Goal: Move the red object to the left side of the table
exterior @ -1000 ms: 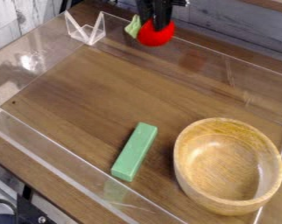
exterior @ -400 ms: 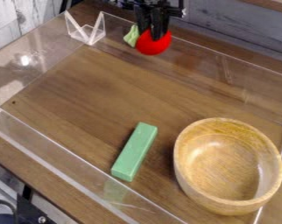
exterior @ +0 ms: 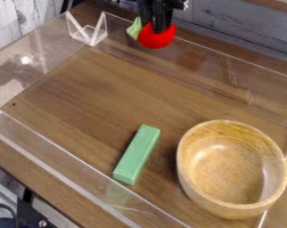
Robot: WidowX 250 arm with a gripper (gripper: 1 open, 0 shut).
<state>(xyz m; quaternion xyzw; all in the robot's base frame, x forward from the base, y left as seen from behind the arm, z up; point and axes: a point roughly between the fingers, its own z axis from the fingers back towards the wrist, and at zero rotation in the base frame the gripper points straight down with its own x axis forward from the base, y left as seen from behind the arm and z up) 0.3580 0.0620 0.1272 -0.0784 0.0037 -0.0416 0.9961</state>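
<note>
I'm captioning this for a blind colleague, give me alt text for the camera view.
A dark pincer at the table's far edge grips a small red object from above. Nearer the camera, a green block lies beside a wooden bowl, and clear walls edge the tabletop.

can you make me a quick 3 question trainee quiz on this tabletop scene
1. True or false: the red object lies inside the wooden bowl.
2. What is the gripper closed on? A) green block B) red object C) nothing
3. Fill in: the green block lies flat on the table, just to the ____ of the bowl in the picture.

Key: 1 false, it hangs at the far edge in the jaws. 2 B. 3 left.
</note>
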